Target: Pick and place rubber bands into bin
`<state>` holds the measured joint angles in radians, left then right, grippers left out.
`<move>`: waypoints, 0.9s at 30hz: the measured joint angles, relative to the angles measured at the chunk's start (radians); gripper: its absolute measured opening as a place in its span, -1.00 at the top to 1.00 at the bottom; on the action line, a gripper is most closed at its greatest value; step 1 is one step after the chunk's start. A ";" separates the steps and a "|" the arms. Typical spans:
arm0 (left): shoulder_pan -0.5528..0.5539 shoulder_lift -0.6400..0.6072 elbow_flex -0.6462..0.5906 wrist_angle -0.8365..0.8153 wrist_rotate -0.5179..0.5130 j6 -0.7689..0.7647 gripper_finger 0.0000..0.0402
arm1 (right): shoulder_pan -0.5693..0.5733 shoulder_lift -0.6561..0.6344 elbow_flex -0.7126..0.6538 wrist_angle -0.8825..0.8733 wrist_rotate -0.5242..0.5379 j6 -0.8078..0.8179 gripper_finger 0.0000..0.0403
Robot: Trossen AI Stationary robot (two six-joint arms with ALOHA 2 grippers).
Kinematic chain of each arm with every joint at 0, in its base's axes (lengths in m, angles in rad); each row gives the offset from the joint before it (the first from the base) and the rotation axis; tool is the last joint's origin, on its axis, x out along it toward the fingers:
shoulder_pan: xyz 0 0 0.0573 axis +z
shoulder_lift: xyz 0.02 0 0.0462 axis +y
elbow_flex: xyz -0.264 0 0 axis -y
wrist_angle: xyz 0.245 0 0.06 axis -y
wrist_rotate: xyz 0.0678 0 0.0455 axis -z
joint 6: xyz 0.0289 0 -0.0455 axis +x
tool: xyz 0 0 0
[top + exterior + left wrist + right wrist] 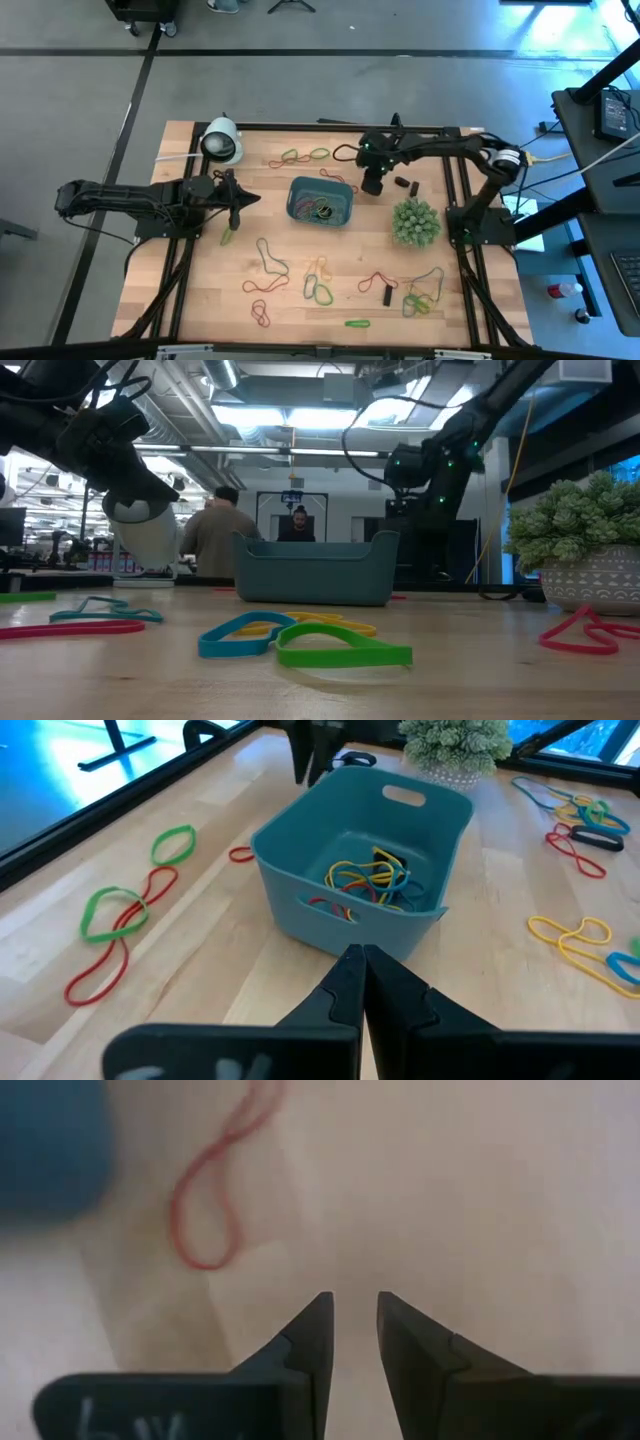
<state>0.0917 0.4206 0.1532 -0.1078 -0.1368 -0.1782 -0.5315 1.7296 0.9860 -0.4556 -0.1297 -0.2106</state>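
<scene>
The blue-teal bin point(296, 190) stands mid-table and holds several yellow, red and dark rubber bands point(370, 880). More rubber bands lie loose on the wood: green and red ones point(300, 156) at the far side and a scatter point(320, 290) along the near side. My left gripper point(255, 198) is left of the bin, pointing at it, shut and empty point(360, 958). My right gripper point(372, 186) hangs at the bin's far right corner, pointing steeply down, open point(353, 1312) with nothing between its fingers. A red rubber band point(205, 1200) lies flat on the table ahead of it.
A white dome-shaped object point(222, 142) stands at the far left. A spiky green plant in a pot point(415, 222) is right of the bin. Small black blocks point(405, 184) lie near my right gripper. People point(215, 530) show in the room beyond the table.
</scene>
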 joint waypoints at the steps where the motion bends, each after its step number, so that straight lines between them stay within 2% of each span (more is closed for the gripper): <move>1: 0.000 0.000 0.000 0.000 0.000 0.000 0.99 | -0.002 0.008 -0.004 0.032 -0.046 -0.004 0.58; 4: 0.000 0.000 0.000 0.000 0.000 -0.002 0.99 | -0.004 0.016 -0.022 0.140 -0.123 -0.006 0.58; 11: 0.000 0.000 0.000 -0.001 0.000 -0.001 1.00 | 0.003 0.019 -0.066 0.225 -0.130 -0.011 0.58; 18: 0.000 0.001 0.000 -0.006 0.000 -0.001 0.99 | 0.061 0.019 -0.143 0.287 -0.137 0.003 0.58; 22: 0.000 0.001 0.000 -0.001 0.000 -0.002 0.99 | 0.090 0.015 -0.182 0.357 -0.117 0.024 0.58; 27: 0.000 0.001 0.000 0.005 0.000 -0.005 0.99 | 0.113 0.012 -0.227 0.406 -0.011 0.024 0.61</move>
<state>0.0917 0.4213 0.1532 -0.1032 -0.1364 -0.1836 -0.4189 1.7412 0.7589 -0.0497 -0.1411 -0.1863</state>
